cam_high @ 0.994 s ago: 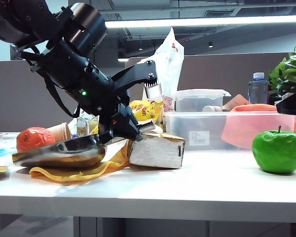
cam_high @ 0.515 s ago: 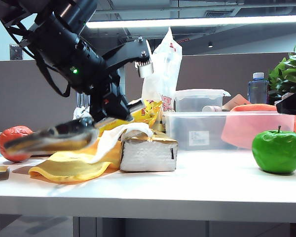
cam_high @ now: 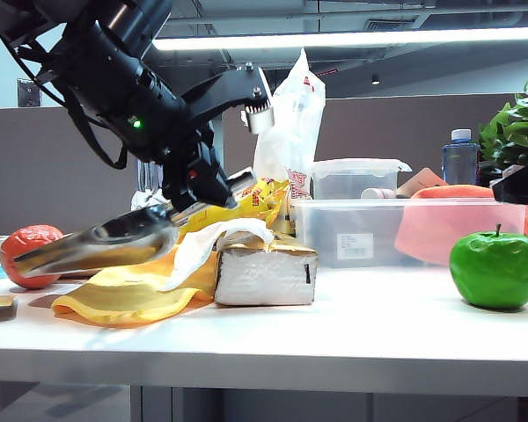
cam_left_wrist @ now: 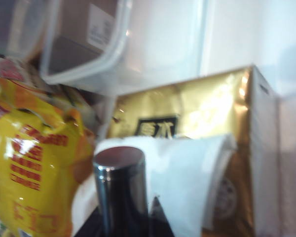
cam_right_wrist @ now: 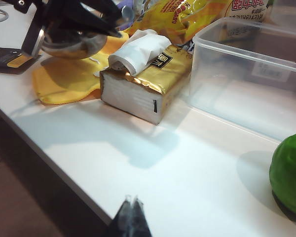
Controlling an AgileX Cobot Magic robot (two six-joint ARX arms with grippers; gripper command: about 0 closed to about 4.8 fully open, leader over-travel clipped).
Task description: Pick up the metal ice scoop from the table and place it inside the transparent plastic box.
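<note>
Office partitions and a ceiling light strip stand behind a white desk (cam_high: 352, 325) crowded with items. On the left of the exterior view, the left hand (cam_high: 187, 209) is clamped on the handle of the metal ice scoop (cam_high: 92, 246), which hangs clear of the desk, its bowl pointing left above a yellow cloth (cam_high: 128, 299). In the left wrist view the round end of the handle (cam_left_wrist: 119, 185) shows in front of a gold tissue pack (cam_left_wrist: 214, 128) with a white tissue (cam_left_wrist: 187, 173) drawn from its top.

That pack (cam_high: 264, 268) lies just beside the cloth. A yellow snack bag (cam_high: 251, 198) sits behind it. The transparent plastic box (cam_high: 405, 230) rests on the desk to the right of the pack, with a white label on its front and something orange behind it. A green apple (cam_high: 496, 268) stands in front of the box's right end. A red-orange ball (cam_high: 28, 248) lies at far left.

The right hand (cam_right_wrist: 130, 215) shows only its fingertips, pressed together, above the desk's front edge, well apart from the box.
</note>
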